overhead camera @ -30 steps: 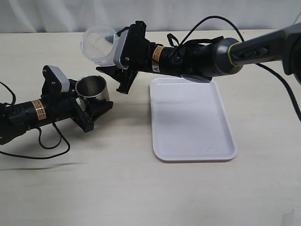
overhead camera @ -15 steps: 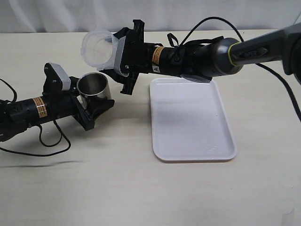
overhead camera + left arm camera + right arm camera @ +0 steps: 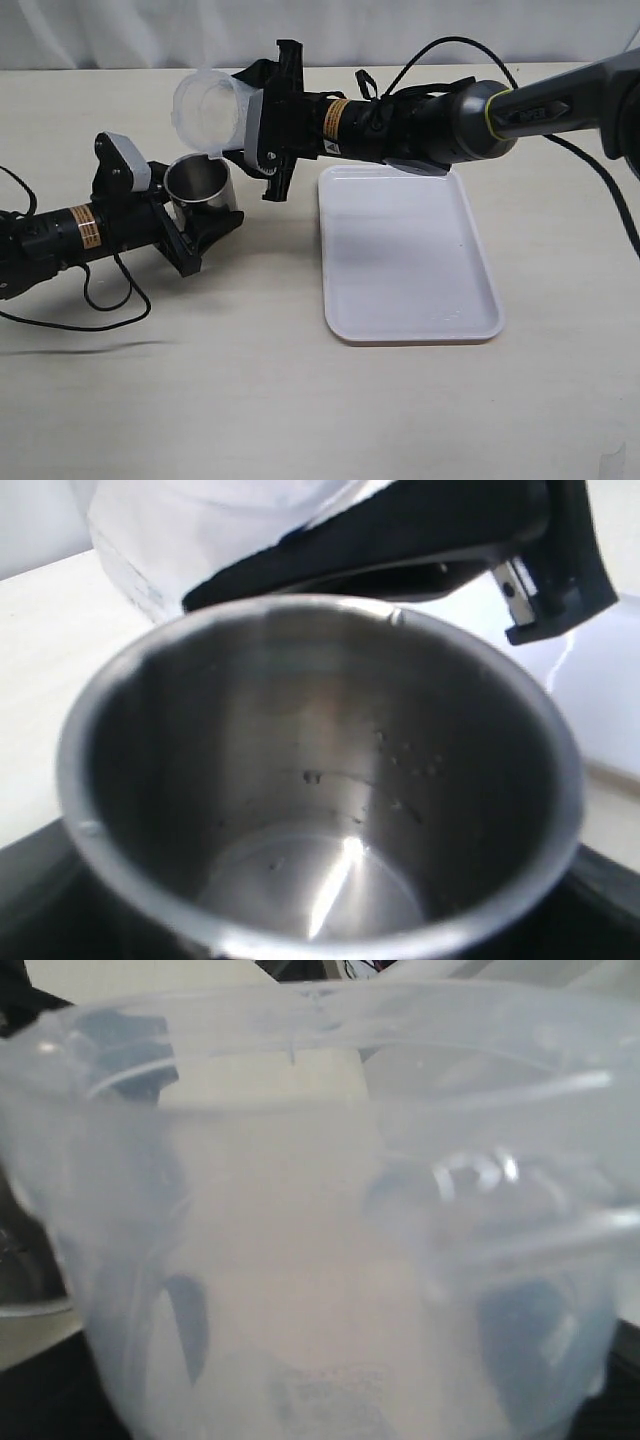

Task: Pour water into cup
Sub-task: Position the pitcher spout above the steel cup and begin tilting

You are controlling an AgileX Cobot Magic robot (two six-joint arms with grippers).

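The steel cup (image 3: pixel 198 185) stands upright between the fingers of my left gripper (image 3: pixel 196 208), which is shut on it at the left of the table. My right gripper (image 3: pixel 262 118) is shut on a translucent plastic pitcher (image 3: pixel 210 108), held tipped on its side, its lip just above the cup's far rim. In the left wrist view the cup (image 3: pixel 320 770) fills the frame, with droplets on its wall and a thin shiny layer of water (image 3: pixel 310 880) at the bottom. The pitcher (image 3: pixel 320 1210) fills the right wrist view; no water can be made out in it.
A white rectangular tray (image 3: pixel 405 250) lies right of the cup, under the right arm's forearm. Black cables trail behind both arms. The table's far edge runs along the top of the exterior view.
The right gripper has rolled the pitcher further over and brought its lip down to the cup's rim. The left gripper and cup shifted slightly up and right early on, then held still.
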